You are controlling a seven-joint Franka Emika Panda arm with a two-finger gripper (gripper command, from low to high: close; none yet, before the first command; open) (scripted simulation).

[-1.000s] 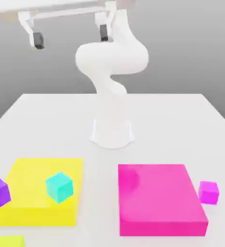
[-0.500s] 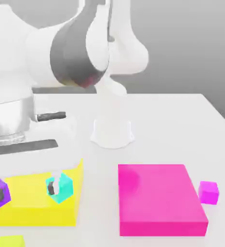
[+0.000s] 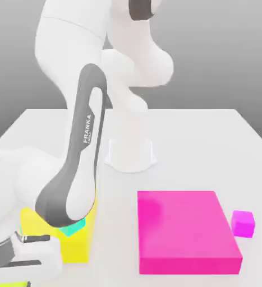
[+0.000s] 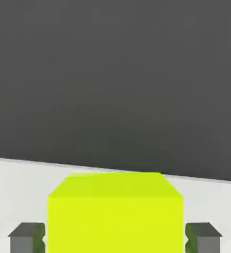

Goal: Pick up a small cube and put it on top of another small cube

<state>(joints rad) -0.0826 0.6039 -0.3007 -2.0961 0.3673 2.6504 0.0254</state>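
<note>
Hand view: the lime cube (image 4: 115, 222) sits between the gripper's (image 4: 115, 238) two fingers, which stand apart, one just beside each side of the cube, with a thin gap at each. In the exterior view, the hand is over the lime cube. Black-and-white writing on the arm (image 3: 86, 132) says FRANKA.

Cubes (image 3: 243, 224) (image 3: 74, 227) (image 4: 115, 225) — four, slabs (image 3: 183, 227) (image 3: 77, 249) — two, arm (image 3: 71, 151) — one, table (image 3: 206, 146) — one

The big white table (image 3: 183, 151) is bright. Behind the table is a plain gray wall (image 3: 223, 50).
</note>
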